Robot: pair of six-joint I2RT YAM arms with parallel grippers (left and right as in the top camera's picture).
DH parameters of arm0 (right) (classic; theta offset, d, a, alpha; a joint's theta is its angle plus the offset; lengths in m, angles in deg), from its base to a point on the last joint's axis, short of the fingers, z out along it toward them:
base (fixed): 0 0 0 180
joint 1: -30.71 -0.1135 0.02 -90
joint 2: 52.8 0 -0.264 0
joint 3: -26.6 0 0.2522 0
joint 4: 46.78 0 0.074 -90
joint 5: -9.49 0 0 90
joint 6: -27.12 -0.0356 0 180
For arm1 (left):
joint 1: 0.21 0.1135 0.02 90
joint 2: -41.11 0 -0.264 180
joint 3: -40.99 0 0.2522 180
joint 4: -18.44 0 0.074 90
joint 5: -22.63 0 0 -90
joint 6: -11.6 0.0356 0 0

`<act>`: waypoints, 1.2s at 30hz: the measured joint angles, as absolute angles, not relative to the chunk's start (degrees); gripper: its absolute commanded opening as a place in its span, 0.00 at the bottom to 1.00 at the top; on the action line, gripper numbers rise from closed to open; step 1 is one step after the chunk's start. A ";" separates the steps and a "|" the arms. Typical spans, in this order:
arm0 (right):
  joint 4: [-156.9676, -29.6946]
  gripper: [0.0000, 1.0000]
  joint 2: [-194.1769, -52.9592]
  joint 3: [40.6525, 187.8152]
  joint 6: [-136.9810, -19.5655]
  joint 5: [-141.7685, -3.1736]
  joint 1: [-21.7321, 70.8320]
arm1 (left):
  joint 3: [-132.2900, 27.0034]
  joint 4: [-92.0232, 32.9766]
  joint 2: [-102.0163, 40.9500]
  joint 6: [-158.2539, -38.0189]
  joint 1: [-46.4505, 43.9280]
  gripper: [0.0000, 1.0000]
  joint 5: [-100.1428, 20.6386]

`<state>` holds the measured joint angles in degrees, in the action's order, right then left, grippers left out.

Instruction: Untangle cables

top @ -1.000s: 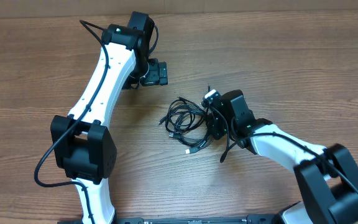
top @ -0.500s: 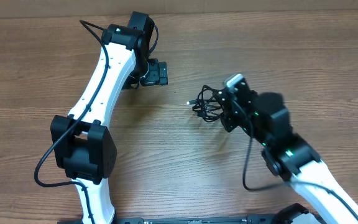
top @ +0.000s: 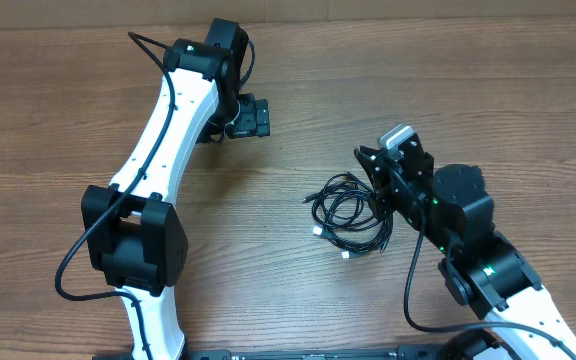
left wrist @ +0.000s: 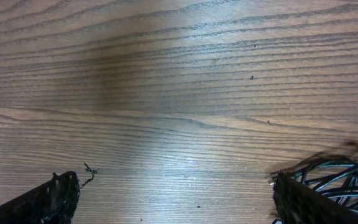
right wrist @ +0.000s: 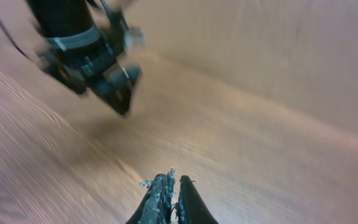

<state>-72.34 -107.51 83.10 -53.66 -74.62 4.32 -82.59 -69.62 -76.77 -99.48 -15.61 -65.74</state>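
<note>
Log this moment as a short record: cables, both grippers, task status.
cables: one tangled black bundle on the wooden table, just beside the right arm's wrist
left gripper: open, empty, well apart from the cables
right gripper: shut, empty
status: not yet untangled

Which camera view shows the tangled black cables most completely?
The overhead view: the whole bundle of cables is visible there. The left wrist view catches only loops at its lower right corner. The right wrist view shows none.
</note>
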 measured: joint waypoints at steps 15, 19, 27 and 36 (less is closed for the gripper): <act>-84.62 0.42 -124.76 83.08 -66.73 -77.27 4.32 | -82.61 -69.60 -76.77 -99.48 -15.61 1.00 -65.76; -84.64 0.44 -127.91 83.08 -70.19 -73.12 4.32 | -82.61 -69.60 -76.77 -99.48 -15.61 0.99 -65.76; -84.60 0.54 -135.38 83.08 -73.38 -70.95 4.32 | -82.59 -69.60 -76.77 -99.48 -15.61 1.00 -65.74; -82.11 0.54 -138.75 83.08 -80.85 -70.43 4.32 | -82.59 -69.60 -76.77 -99.48 -15.61 0.99 -65.74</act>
<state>-82.11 -138.75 83.08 -80.85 -70.43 4.32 -82.59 -69.60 -76.77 -99.48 -15.61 -65.74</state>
